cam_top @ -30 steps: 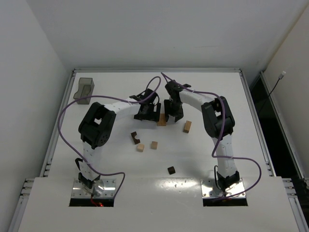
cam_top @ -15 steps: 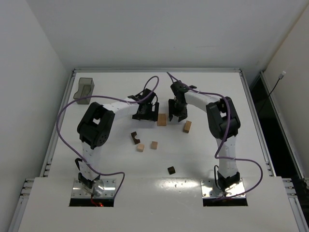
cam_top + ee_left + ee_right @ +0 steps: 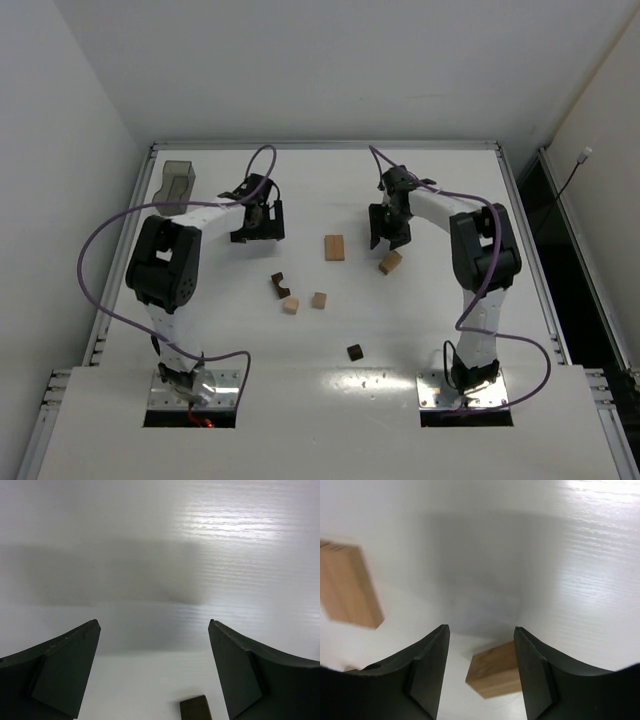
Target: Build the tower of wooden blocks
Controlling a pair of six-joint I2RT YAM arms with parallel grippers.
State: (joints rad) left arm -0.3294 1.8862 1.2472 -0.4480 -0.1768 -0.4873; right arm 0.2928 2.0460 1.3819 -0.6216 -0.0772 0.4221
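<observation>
Wood blocks lie loose, none stacked: dark cube [image 3: 354,351] nearest, small tan cube [image 3: 319,300], second tan cube [image 3: 290,305] and dark notched piece [image 3: 279,285] near-left of the tan cuboid [image 3: 334,247] pair. Right gripper [image 3: 388,240], jaws half apart and empty, sits just beyond the tan block [image 3: 389,262] right of the pair. Left gripper [image 3: 258,230], jaws wide and empty, is left of it.

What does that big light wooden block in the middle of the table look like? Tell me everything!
The block is a plain oblong of light tan wood, longer than wide. It lies flat on the white table, near the middle, side by side with another like it. The other block touches its long side, and nothing is stacked on it yet.
</observation>
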